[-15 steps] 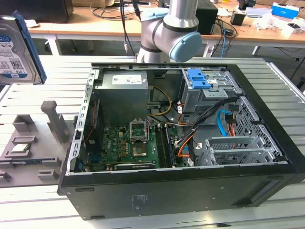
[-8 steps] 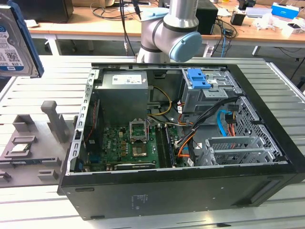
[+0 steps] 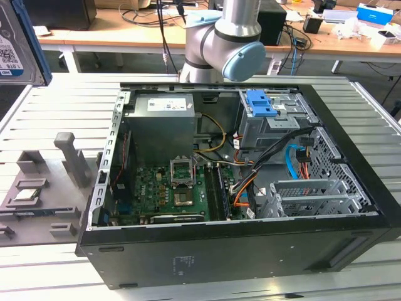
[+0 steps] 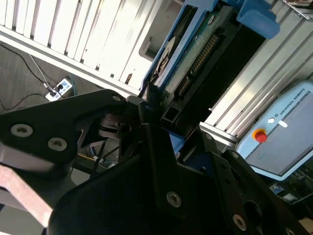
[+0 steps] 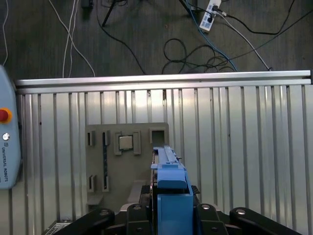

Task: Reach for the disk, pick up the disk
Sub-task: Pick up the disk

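Note:
The disk (image 3: 15, 47) hangs high at the exterior view's far left, close to the camera, showing its white-and-blue label and a blue bracket along one edge. In the second wrist view the disk (image 4: 195, 49) is seen edge-on, with its circuit board and connector pins exposed, and my gripper (image 4: 156, 105) is shut on its near end. In the first wrist view the blue bracket of the disk (image 5: 170, 196) sits between the black fingers of my gripper (image 5: 171, 188), above the slatted aluminium table (image 5: 244, 147).
An open computer case (image 3: 238, 251) lies on the table, with a blue latch (image 3: 260, 103) atop its metal drive cage. A grey fixture plate (image 5: 127, 161) holding a chip (image 5: 126, 142) lies below the disk. A teach pendant (image 5: 7, 147) rests at the table's edge.

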You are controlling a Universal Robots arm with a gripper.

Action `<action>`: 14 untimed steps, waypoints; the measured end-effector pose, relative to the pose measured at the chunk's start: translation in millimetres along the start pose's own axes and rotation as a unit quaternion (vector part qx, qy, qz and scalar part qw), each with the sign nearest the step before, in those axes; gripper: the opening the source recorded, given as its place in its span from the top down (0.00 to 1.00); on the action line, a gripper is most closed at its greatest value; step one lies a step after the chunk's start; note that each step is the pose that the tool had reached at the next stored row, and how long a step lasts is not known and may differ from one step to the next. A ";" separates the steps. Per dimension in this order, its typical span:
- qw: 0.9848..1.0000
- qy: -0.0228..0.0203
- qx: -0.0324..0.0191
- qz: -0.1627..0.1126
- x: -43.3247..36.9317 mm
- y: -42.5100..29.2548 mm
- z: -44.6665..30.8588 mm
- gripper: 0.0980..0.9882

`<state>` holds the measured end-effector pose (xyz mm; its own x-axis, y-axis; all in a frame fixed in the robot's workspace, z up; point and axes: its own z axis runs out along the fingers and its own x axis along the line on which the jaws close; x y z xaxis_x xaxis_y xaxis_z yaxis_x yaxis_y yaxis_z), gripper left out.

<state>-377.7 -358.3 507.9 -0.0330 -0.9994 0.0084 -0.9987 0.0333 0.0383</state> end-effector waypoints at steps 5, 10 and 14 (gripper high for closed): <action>1.000 0.000 0.000 0.000 -0.2 -4.8 -0.2 0.70; 1.000 0.000 0.000 0.000 -0.6 -19.9 -0.8 0.70; 1.000 0.000 0.000 0.000 -1.0 -29.5 -1.2 0.70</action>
<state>-348.2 -358.3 507.9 -0.0330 -0.9994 0.0085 -0.9987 0.0333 0.0383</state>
